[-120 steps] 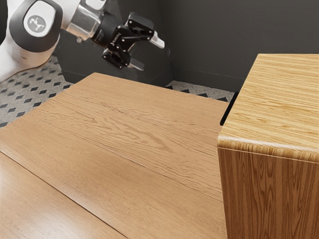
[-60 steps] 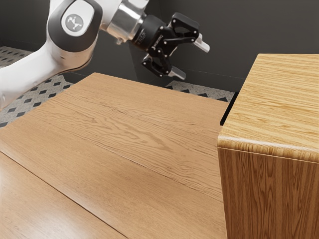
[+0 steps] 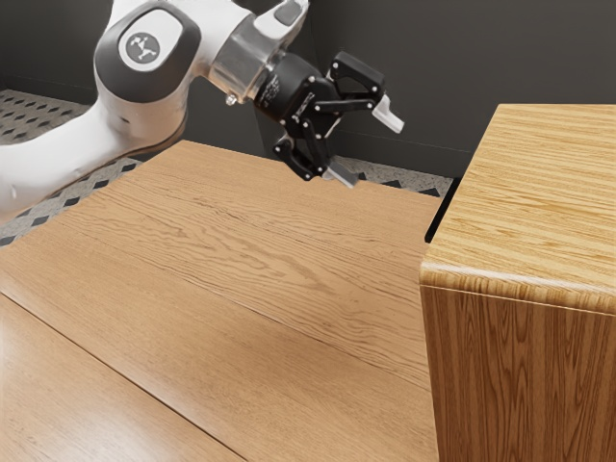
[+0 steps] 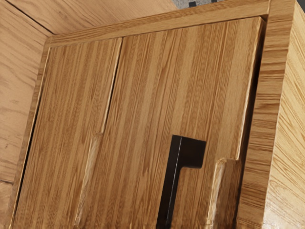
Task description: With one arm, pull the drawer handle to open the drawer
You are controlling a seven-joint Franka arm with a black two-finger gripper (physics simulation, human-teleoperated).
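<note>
Approach step: gripper [image 3: 369, 144] hangs wide open, empty, far from the drawer handle [image 4: 175, 181]; next it must reach and straddle it.

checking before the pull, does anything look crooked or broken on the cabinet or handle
Nothing stands out. The cabinet stands upright, its black handle looks straight and intact, and the open gripper hangs clear of it.

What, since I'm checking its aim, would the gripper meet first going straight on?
Likely the cabinet's wooden front, near the black handle; the gripper, open, has only air before it. Whether it would touch the handle itself is unclear.
</note>
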